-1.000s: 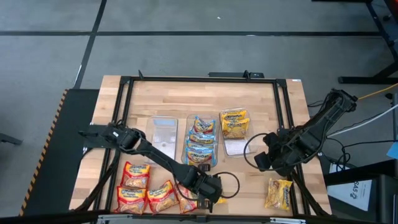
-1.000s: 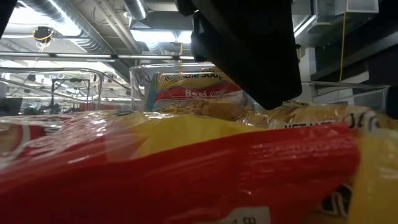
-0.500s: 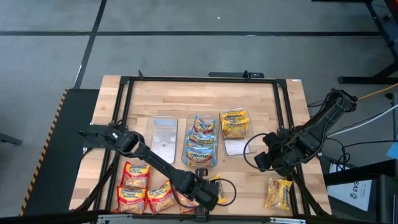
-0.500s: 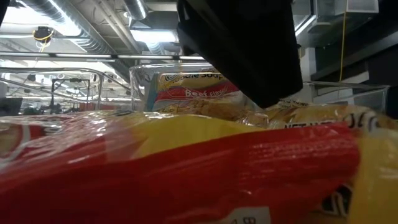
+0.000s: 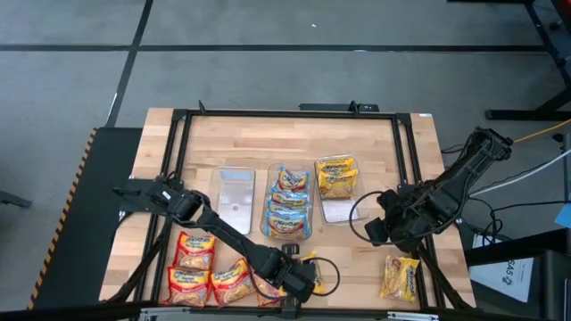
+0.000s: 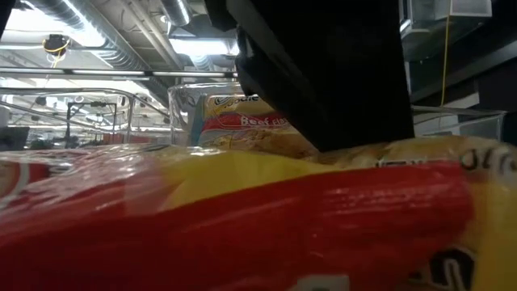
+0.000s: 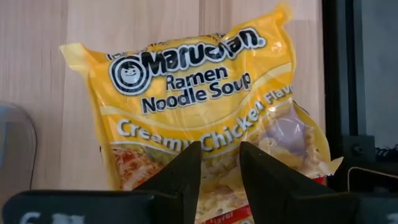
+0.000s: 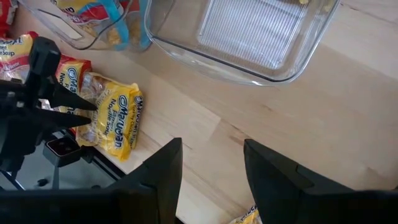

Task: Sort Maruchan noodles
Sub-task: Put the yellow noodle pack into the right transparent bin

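Observation:
A yellow Creamy Chicken Maruchan noodle packet (image 7: 186,81) lies flat on the wooden table near the front edge (image 5: 316,267). My left gripper (image 7: 221,147) is open and tipped down over it, one finger on each side of the packet's middle. It looms dark over the packets in the low view (image 6: 323,73). My right gripper (image 5: 382,230) hangs open above the table to the right of the tubs, with nothing between its fingers (image 8: 211,146). My left gripper comes down at a slant onto the yellow packet's printed face (image 7: 217,134), near its middle. Its open fingertips (image 7: 194,152) stand at the plastic. Whether they touch it I cannot tell. The packet lies flat on the table.
Three clear tubs stand mid-table: an empty one (image 5: 234,198), one with blue-trimmed packets (image 5: 290,207), one with yellow packets (image 5: 337,178). Several red packets (image 5: 192,267) lie at the front left. Another yellow packet (image 5: 399,276) lies at the front right. Black frame rails (image 5: 406,160) border the table.
My left gripper has gone down and a little toward the table's near edge, onto the yellow packet, staying open. In the low view it has grown larger and sunk toward the packets. My right arm has kept still.

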